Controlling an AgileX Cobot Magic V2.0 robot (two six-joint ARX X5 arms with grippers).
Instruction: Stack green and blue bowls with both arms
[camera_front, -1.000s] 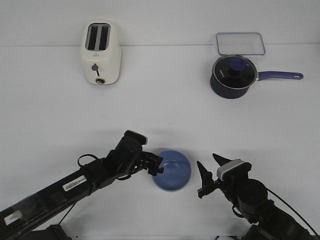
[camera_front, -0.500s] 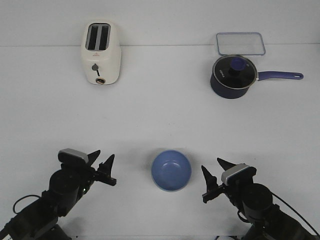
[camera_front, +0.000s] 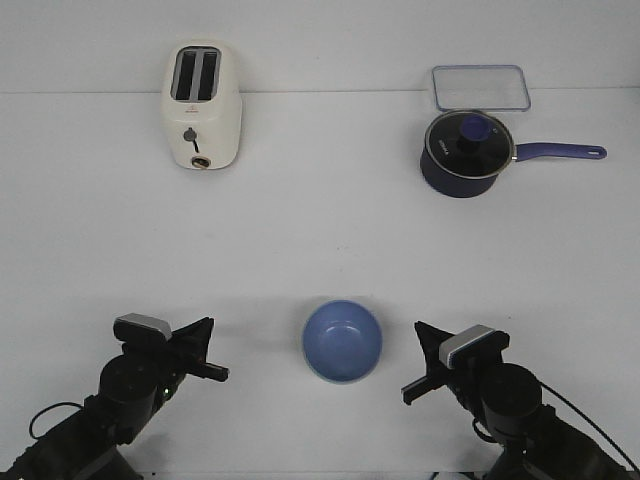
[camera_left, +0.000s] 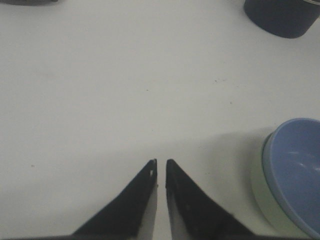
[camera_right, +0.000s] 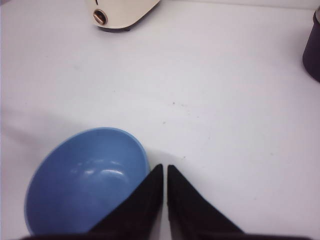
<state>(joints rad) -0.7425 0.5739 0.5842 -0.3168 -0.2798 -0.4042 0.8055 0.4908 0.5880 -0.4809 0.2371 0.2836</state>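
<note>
The blue bowl (camera_front: 343, 340) sits nested inside the green bowl near the table's front, midway between my arms. The left wrist view shows the blue bowl (camera_left: 297, 175) with the pale green bowl (camera_left: 261, 192) as an outer wall under it. From the front the green bowl is hidden by the blue one. My left gripper (camera_front: 212, 348) is shut and empty, well left of the bowls; its tips (camera_left: 161, 161) are nearly touching. My right gripper (camera_front: 412, 362) is shut and empty, just right of the bowls; its tips (camera_right: 165, 166) lie beside the blue bowl (camera_right: 85, 180).
A cream toaster (camera_front: 201, 105) stands at the back left. A dark navy saucepan (camera_front: 465, 150) with a glass lid stands at the back right, its handle pointing right. A clear rectangular container (camera_front: 480, 87) lies behind it.
My left arm has pulled back from the blue bowl's rim to the front left. Both grippers were open and have shut. The bowls have not moved.
</note>
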